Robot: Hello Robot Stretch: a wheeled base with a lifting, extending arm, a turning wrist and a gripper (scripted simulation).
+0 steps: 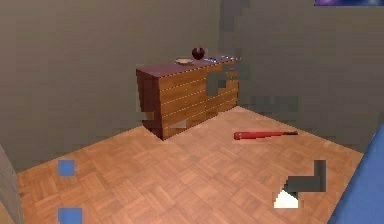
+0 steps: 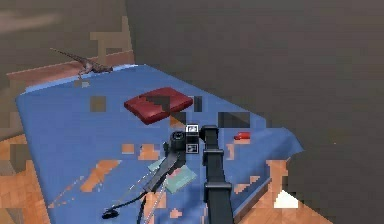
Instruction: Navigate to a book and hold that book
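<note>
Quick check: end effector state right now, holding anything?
End effector: cannot be told; its far end shows against the cluttered blue bed. The red book lies flat on the bed, farther up the picture.

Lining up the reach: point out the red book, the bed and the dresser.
red book (image 2: 158,105), arm side view, middle of its cover.
bed (image 2: 62,118), arm side view, bare blue top.
dresser (image 1: 185,100), forward view, drawer front.
</note>
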